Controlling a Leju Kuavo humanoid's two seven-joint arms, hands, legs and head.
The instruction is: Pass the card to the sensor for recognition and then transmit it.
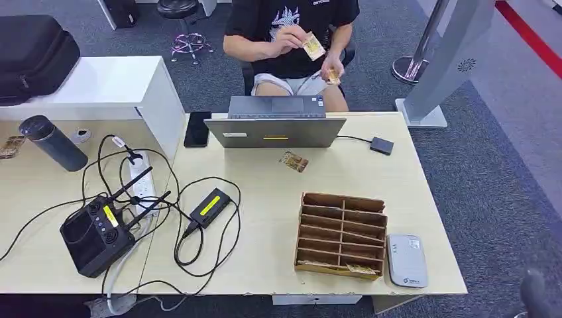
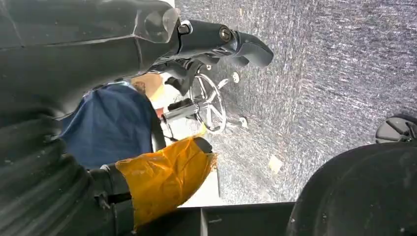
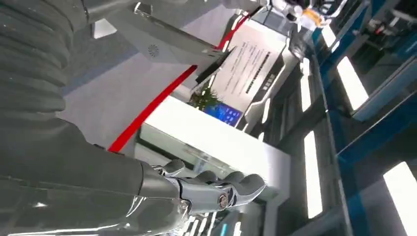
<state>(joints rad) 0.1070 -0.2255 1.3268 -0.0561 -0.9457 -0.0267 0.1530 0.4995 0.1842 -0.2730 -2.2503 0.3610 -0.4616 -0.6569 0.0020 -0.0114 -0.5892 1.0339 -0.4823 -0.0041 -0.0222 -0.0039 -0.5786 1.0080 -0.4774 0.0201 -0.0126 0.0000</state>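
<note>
A card point(image 1: 293, 161) lies flat on the table in front of the laptop point(image 1: 275, 128). A wooden slotted organizer point(image 1: 341, 233) stands near the front edge, with another card point(image 1: 361, 268) in its nearest row. The white sensor point(image 1: 406, 260) lies just to its right. A person seated behind the laptop holds a card point(image 1: 313, 46) in one hand and something small in the other. My left hand point(image 2: 216, 42) hangs over the carpet, fingers stretched out and holding nothing. My right hand point(image 3: 214, 189) has its fingers extended and holds nothing; a dark blur of it point(image 1: 534, 291) shows right of the table.
On the left of the table are a black controller point(image 1: 96, 235), a power strip point(image 1: 140, 182), looping cables, a black adapter point(image 1: 210, 207) and a grey bottle point(image 1: 54, 143). A phone point(image 1: 197, 129) and a small black box point(image 1: 382, 146) flank the laptop. A white kiosk stand point(image 1: 441, 66) rises at back right.
</note>
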